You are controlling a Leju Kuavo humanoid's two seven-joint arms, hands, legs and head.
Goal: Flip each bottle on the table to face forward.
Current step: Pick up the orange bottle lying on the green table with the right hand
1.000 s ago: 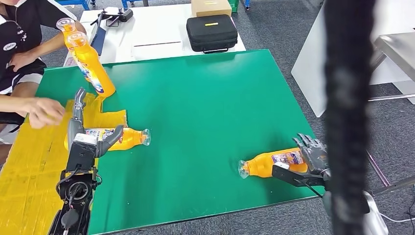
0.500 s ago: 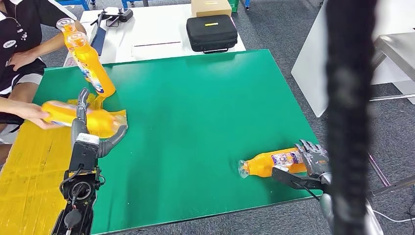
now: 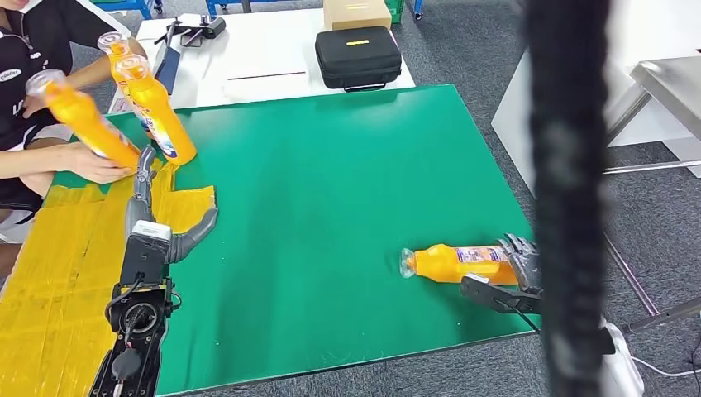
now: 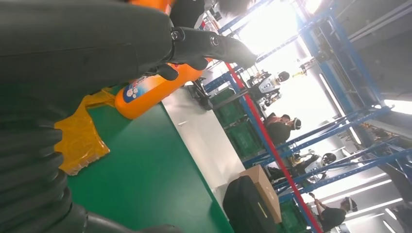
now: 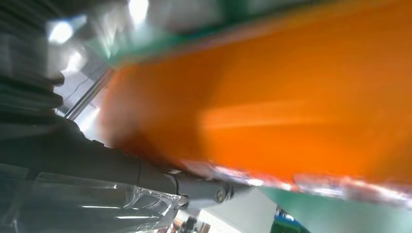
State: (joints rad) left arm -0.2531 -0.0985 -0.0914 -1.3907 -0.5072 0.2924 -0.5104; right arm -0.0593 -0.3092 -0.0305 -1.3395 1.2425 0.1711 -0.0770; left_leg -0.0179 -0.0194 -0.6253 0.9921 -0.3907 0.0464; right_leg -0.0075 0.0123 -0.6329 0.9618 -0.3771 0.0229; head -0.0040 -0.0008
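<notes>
Bottle: the orange plastic bottle (image 3: 459, 264) is lying on its side near the green table (image 3: 331, 190) edge, so we are gripping its base.
Right hand (image 3: 522, 263): wrapping it for turning.
Left hand (image 3: 161, 217): spreading, holding nothing.
Person (image 3: 87, 163): lifting another orange bottle (image 3: 81, 118).

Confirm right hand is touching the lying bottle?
Touching. Head view: right hand wraps the lying bottle's base; right wrist view shows orange pressed against it.
</notes>
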